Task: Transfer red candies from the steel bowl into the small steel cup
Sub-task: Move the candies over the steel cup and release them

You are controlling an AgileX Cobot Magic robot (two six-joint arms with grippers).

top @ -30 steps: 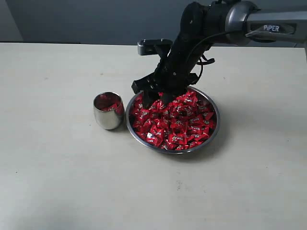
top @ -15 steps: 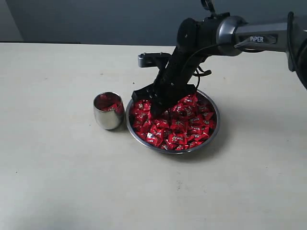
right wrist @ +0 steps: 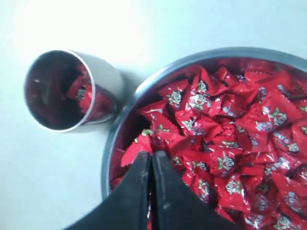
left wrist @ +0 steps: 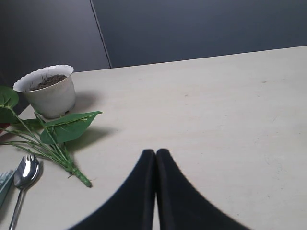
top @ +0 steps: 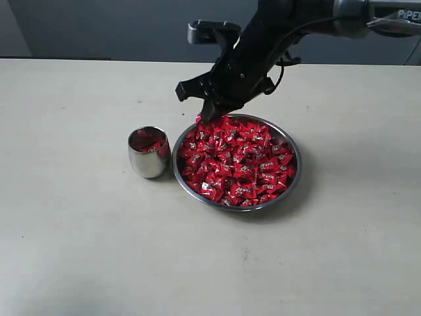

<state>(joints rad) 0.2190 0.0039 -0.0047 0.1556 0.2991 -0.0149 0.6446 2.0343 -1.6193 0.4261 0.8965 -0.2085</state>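
Right fingers [right wrist: 129, 201] higher over steel bowl [top: 240, 209] of red candies [top: 240, 161]

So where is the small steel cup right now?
Exterior view: the small steel cup stands upright left of centre, close beside the left rim of the steel bowl.

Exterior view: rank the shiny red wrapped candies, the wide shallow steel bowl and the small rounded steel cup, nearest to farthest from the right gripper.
1. Red candies: directly under the right gripper, one apparently pinched.
2. Steel bowl: rim just below.
3. Steel cup: left of the bowl.
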